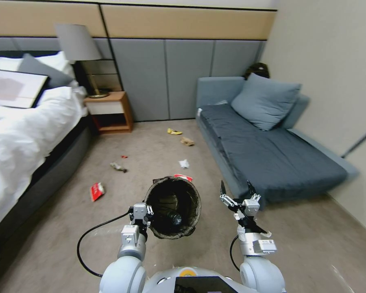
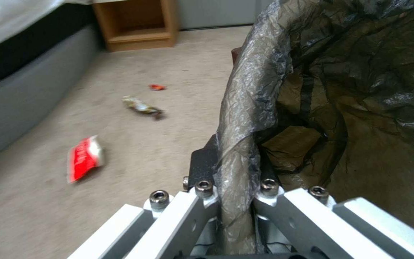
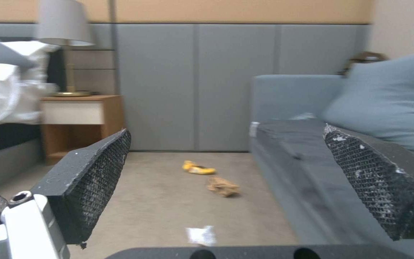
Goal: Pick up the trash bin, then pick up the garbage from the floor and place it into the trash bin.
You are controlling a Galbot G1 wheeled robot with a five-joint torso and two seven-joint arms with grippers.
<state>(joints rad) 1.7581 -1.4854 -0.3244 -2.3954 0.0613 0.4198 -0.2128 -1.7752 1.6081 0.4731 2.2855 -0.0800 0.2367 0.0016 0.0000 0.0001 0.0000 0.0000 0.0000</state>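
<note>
- The left gripper is clamped on the rim of the trash bin, one finger outside and one inside the dark bag folded over the edge; the left wrist view shows the crinkled bag squeezed between the two metal fingers.
- The bin hangs in front of the robot, between its two arms, with the mouth tilted toward the head camera. Something dark and shiny lies at its bottom, maybe a small bottle, I cannot tell for sure.
- The right gripper is held up beside the bin, near the sofa, fingers spread wide and grasping nothing. Its black pads frame the floor ahead.
- Garbage is scattered on the beige carpet:
  - a red-and-white wrapper near the bed;
  - a shiny packet and a small red scrap farther on;
  - a white tissue;
  - a yellow wrapper and crumpled brown paper close to the sofa's far end;
  - one more red-and-white piece just behind the bin rim.
- A wooden nightstand with a lamp stands between bed and wall.
</note>
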